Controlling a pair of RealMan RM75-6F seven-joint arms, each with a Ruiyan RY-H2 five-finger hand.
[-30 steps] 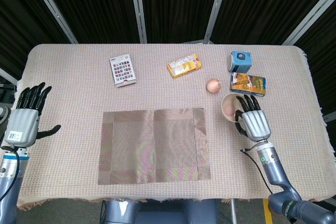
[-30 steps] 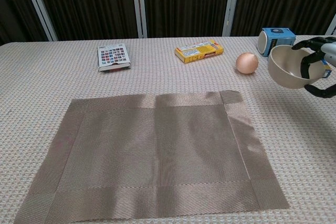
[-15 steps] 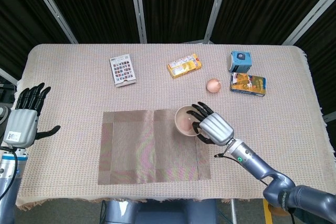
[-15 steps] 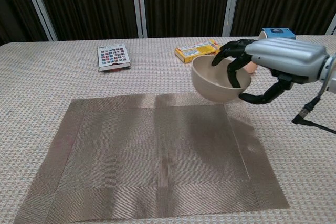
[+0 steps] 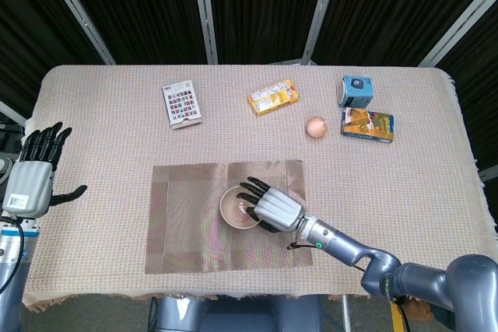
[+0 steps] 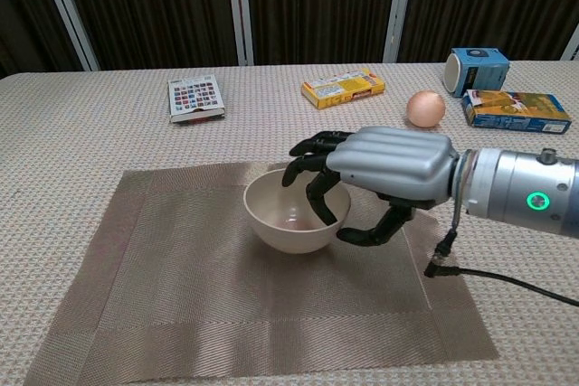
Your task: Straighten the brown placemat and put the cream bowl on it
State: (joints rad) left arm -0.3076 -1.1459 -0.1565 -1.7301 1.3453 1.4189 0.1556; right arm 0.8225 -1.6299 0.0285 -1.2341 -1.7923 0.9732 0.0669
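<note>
The brown placemat (image 5: 194, 231) (image 6: 181, 296) lies flat and square to the table's front edge. Near its middle the cream bowl (image 5: 237, 209) (image 6: 282, 221) is upright, and my right hand (image 5: 276, 209) (image 6: 384, 169) grips its right rim, fingers (image 6: 317, 196) hooked inside and thumb under the outer wall. Whether the bowl rests on the mat or hangs just above it I cannot tell. My left hand (image 5: 35, 172) hovers open off the table's left edge, seen only in the head view.
Along the back of the table lie a patterned card box (image 5: 181, 103), a yellow box (image 5: 273, 97), a small egg-like ball (image 5: 316, 126), a blue cylinder box (image 5: 356, 91) and an orange-blue box (image 5: 367, 124). A cable (image 6: 507, 282) trails from my right wrist over the mat's right edge.
My right hand carried the bowl from the right side of the table leftward and down to the middle of the placemat. The left hand stayed put.
</note>
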